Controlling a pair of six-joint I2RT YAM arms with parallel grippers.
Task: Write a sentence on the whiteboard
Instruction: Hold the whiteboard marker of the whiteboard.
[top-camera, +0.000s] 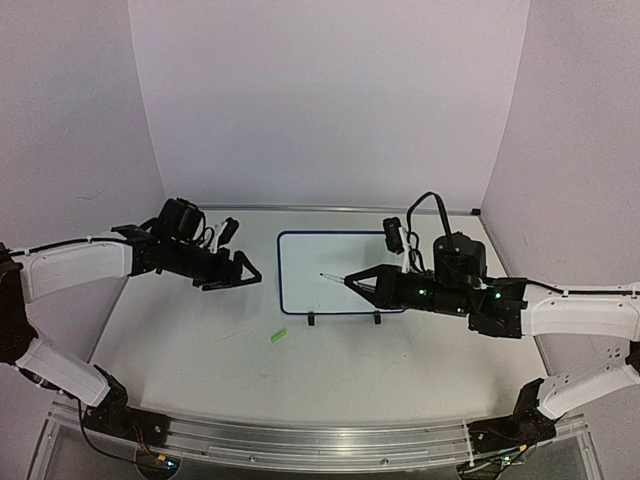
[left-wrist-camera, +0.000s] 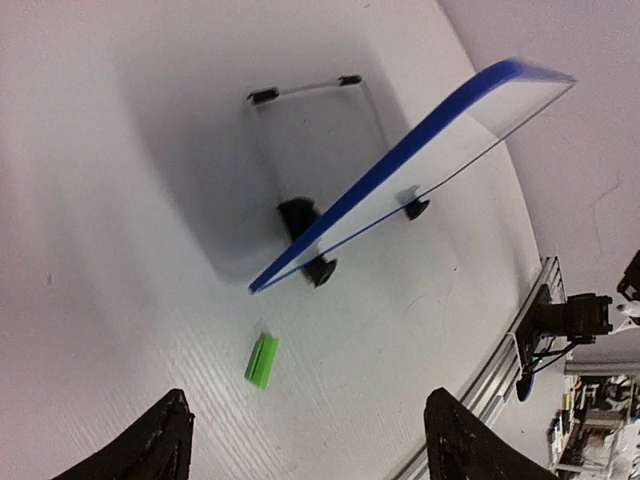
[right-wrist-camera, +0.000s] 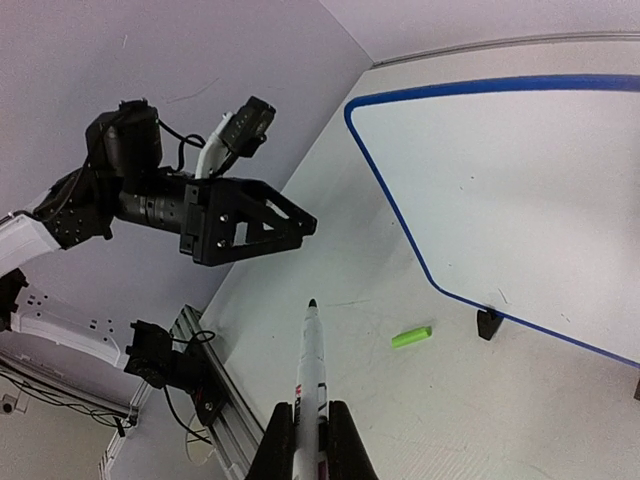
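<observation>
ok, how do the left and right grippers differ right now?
The left gripper has its jaws open and holds nothing; the right gripper is shut on a marker. The left gripper hangs to the left of the whiteboard; the right gripper sits in front of it, with the marker tip clear of the board's face. Shared: both are black, two-fingered, off the table and pointing roughly toward each other.

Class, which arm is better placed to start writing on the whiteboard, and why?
Right. The right pincer is shut on the uncapped marker, in front of the whiteboard. The left pincer is open and empty, off to its side.
</observation>
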